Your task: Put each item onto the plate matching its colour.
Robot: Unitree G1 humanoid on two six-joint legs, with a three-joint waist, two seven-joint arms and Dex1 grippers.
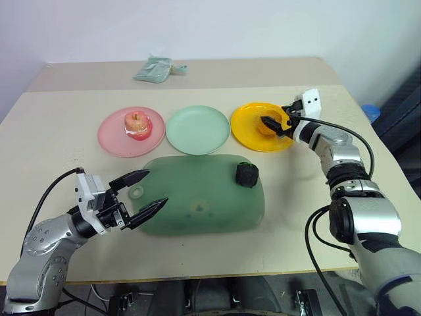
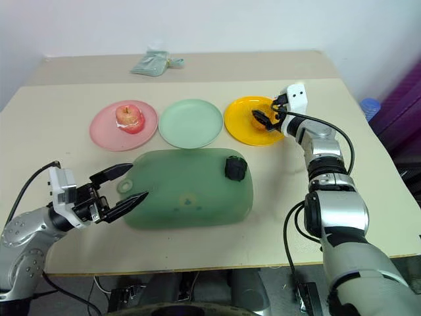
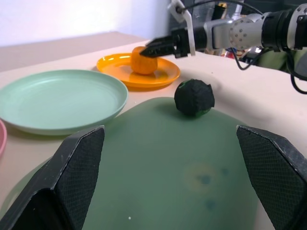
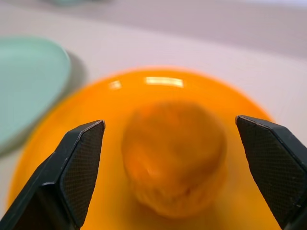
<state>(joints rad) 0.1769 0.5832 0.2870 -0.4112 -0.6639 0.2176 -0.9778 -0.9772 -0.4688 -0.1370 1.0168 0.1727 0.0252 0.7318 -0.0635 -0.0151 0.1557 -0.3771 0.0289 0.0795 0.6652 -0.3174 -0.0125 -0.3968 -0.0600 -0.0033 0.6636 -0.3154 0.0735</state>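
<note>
The red-pink apple (image 1: 137, 122) sits on the pink plate (image 1: 112, 138). Between the pink and yellow-orange plates lies the mint green plate (image 1: 197, 130), bare. On the yellow-orange plate (image 1: 250, 135) rests the orange lump (image 4: 173, 155). My right gripper (image 1: 276, 124) is open around the lump, its fingers standing apart from it on both sides. The blackish-green lump (image 1: 247, 174) lies on the far right part of the large green board (image 1: 197, 197). My left gripper (image 1: 143, 193) hangs open over the board's near left edge, holding nothing.
A small pale green cloth (image 1: 156, 68) lies at the table's far edge. The board has a ring tab (image 1: 136, 192) near my left gripper. A blue object (image 1: 370, 112) sits beyond the table's right edge.
</note>
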